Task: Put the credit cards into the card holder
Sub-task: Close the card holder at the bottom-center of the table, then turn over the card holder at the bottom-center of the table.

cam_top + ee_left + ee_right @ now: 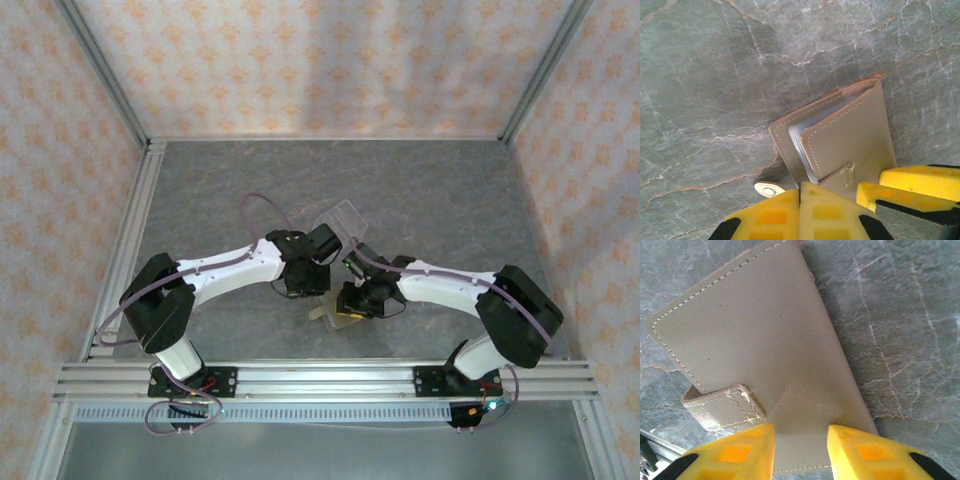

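The card holder (336, 318) is a tan stitched pouch lying on the table between my two arms. In the left wrist view the card holder (852, 132) gapes slightly, showing clear sleeves inside. Its pale snap tab (765, 189) pokes out beside my left gripper (800, 187), whose yellow fingers are pressed shut together at the holder's near corner. My right gripper (801, 434) stands open over the near edge of the holder's cover (755, 330), fingers apart with tan cover between them. The strap (722, 407) lies to their left. The credit cards are hidden from me.
A clear acrylic stand (342, 221) sits just behind the two wrists. Grey marbled tabletop (230, 190) surrounds the holder. Aluminium rails (320, 378) run along the near edge and the left side, with patterned walls beyond.
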Available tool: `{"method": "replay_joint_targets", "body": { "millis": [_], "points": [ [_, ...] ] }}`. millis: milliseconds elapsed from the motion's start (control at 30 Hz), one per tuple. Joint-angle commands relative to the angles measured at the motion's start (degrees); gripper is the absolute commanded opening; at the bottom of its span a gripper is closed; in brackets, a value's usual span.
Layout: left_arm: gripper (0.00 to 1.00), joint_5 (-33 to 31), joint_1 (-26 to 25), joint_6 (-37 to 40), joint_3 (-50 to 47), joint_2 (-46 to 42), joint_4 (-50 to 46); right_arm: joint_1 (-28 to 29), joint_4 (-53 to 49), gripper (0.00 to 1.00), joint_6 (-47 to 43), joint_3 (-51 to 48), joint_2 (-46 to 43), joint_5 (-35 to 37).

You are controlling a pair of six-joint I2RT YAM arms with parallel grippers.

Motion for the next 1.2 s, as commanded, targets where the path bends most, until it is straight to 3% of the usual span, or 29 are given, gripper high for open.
{"method": "replay_joint_targets", "body": {
  "millis": [0,567,833,1033,1167],
  "points": [
    [0.00,1.8,-0.3,0.4,-1.3,1.7,1.4,0.5,-2.1,0.36,0.0,0.8,2.8,4.7],
    [0.00,3.3,-0.9,-1.4,-12.5,2.9,9.6,0.4,0.1,0.39,2.8,1.4,2.3,1.8],
    [0.00,2.0,-1.0,-1.1,-15.9,3.5,10.2,-1.6,-3.6,0.51,-0.3,4.6,-4.2,1.7],
    [0.00,0.3,-0.9,-0.4,-13.0,1.1,6.6,-4.9,-5.1,0.53,-3.1,4.2,-6.5,-0.2],
    [0.00,-0.8,-0.9,-0.3,-8.9,-1.9,3.3,-5.1,-4.6,0.46,-3.3,3.3,-6.3,-0.6]
  ]
}}
